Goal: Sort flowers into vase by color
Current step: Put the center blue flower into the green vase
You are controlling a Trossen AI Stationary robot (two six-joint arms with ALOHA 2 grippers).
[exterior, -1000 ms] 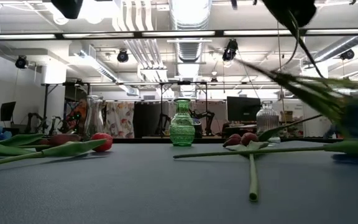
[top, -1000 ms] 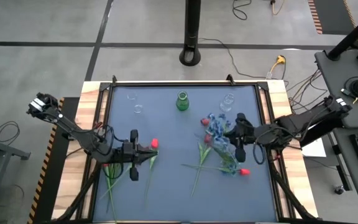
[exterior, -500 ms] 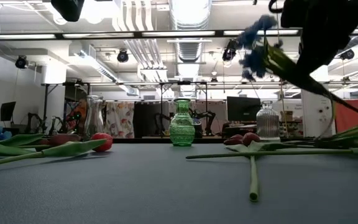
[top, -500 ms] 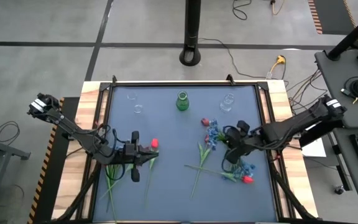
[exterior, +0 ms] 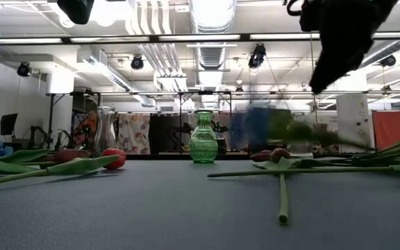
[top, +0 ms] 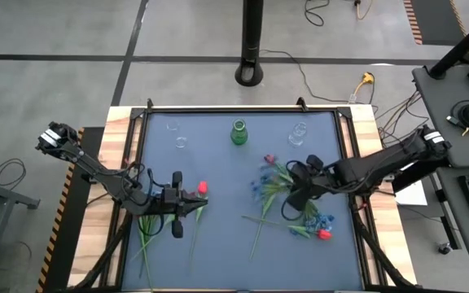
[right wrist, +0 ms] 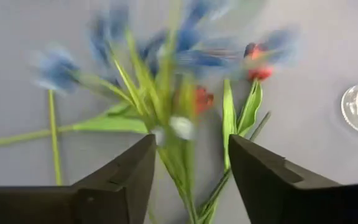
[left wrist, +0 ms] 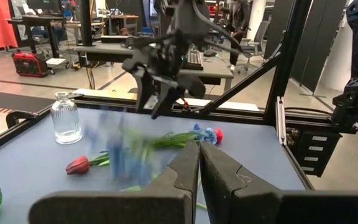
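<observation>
My right gripper [top: 296,189] hangs open above the right half of the table [top: 218,244]. Below it a blue-blossomed sprig [right wrist: 160,68] shows as a blur, loose in the air just above the table [exterior: 266,128], clear of the fingers. Other flowers lie flat nearby: a maroon tulip [top: 269,159], a red tulip [top: 322,234] and green stems [top: 259,220]. A green vase [top: 238,132] stands at the far middle. My left gripper [top: 187,198] is shut high at the left, beside a red tulip [top: 203,188], with nothing between its fingers [left wrist: 199,168].
Two clear glass vases [top: 181,142] [top: 298,134] stand either side of the green one at the far edge. More green stems [top: 145,232] lie at the near left under my left arm. The mat's near middle is bare.
My right gripper, which held the blue sprig lifted, has shifted slightly toward the table's left and opened, letting go. The sprig swung up in the hold, then dropped toward the table left of the gripper.
</observation>
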